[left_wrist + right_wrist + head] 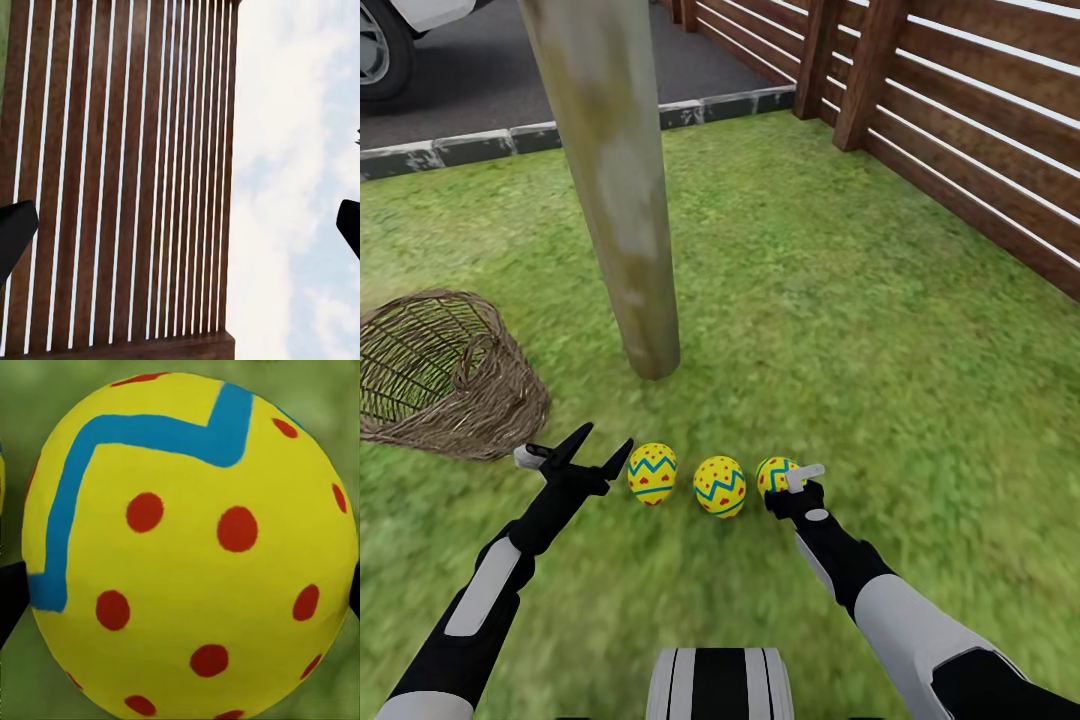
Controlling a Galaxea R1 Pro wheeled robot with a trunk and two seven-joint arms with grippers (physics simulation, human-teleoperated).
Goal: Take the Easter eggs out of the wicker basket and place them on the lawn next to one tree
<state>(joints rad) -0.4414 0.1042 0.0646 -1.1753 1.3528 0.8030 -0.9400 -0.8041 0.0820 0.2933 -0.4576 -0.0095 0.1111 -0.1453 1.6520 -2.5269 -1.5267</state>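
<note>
Three yellow Easter eggs lie in a row on the lawn (830, 320) just in front of the tree (615, 190): the left egg (652, 473), the middle egg (720, 486) and the right egg (772, 473). My right gripper (786, 482) stands open around the right egg (187, 547), with a dark fingertip (11, 600) at each side of it. My left gripper (608, 437) is open and holds nothing, just left of the left egg; in the left wrist view the left gripper (180, 232) points up at fence and sky. The wicker basket (500, 400) stands upright at the left, with no egg seen inside.
A dark brown slatted fence (960, 120) runs along the right side and back. Behind the tree, grey curb stones (480, 145) edge an asphalt driveway (470, 70) with a car wheel (375, 45). Open grass stretches to the right of the eggs.
</note>
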